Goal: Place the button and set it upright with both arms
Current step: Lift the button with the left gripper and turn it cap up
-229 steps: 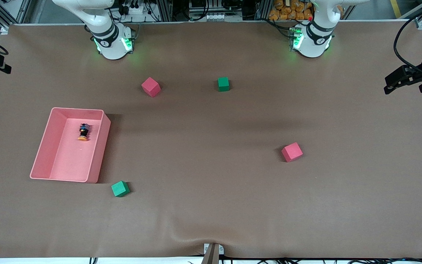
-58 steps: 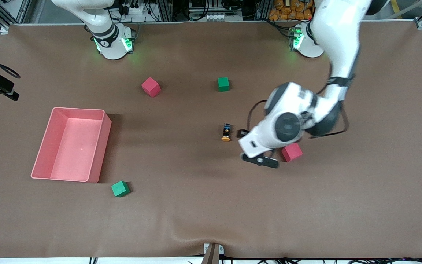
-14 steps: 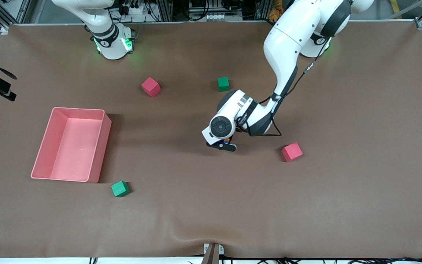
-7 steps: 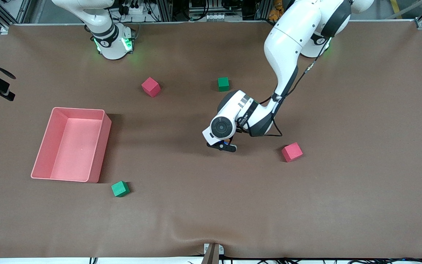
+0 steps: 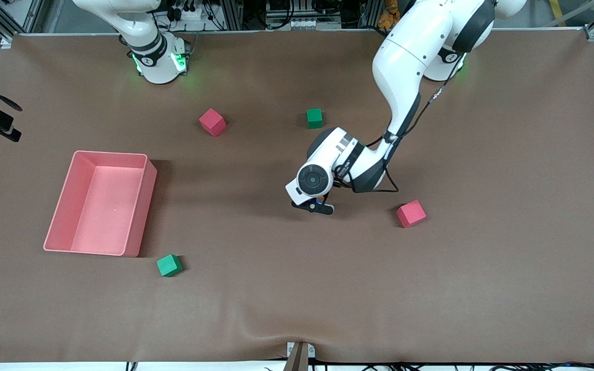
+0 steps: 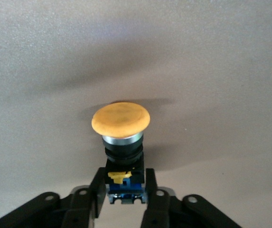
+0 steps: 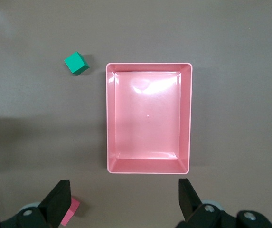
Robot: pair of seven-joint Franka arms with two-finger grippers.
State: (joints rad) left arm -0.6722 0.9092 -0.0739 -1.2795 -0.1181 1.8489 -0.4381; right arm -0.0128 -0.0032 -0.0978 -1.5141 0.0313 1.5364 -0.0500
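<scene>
Left end effector (image 6: pixel 122 194) is clamped on the orange-capped black push-button (image 6: pixel 121 137), low on its base; tilting risks slippage. Right end effector (image 7: pixel 124 199), jaws apart, waits over the pink plastic tray (image 7: pixel 185 118) at 9 o'clock.

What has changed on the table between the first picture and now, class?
The button left the pink tray and now lies mid-table, where the left gripper has come down and shut on its body. The right gripper stays open above the tray. The cubes and tray have not moved.
</scene>
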